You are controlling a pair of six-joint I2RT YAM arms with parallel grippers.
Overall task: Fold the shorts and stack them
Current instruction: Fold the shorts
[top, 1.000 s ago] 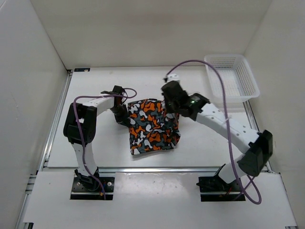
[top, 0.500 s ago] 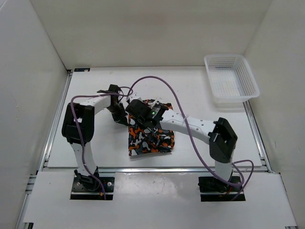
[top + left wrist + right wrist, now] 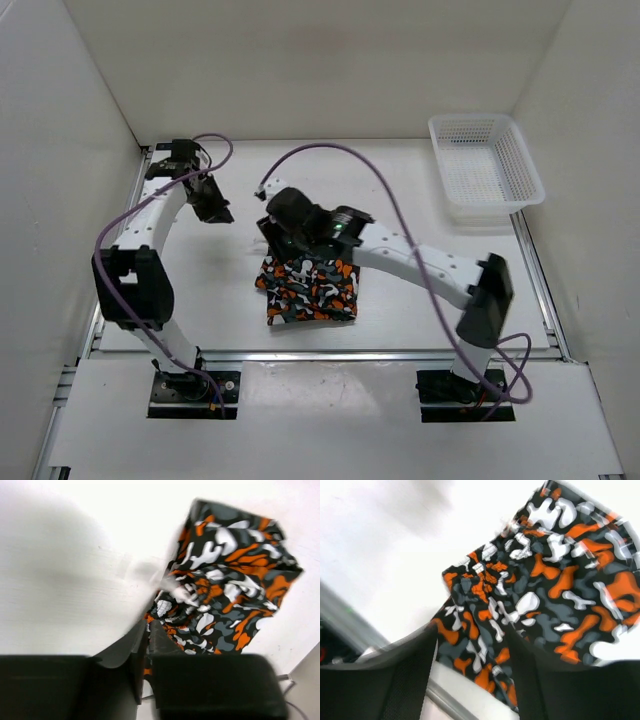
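Since half a second ago, the left gripper point(image 3: 214, 208) has been drawn back from the shorts point(image 3: 310, 291) toward the far left of the table point(image 3: 200, 290). The bundle has been left near the table's front middle. The right gripper point(image 3: 472, 630) is held over its far edge. From above, neither gripper's opening can be read. In the left wrist view, the fingers point(image 3: 210, 685) are seen pressed almost together, with nothing held. In the right wrist view, the fingers point(image 3: 395, 675) are about half open above the cloth.
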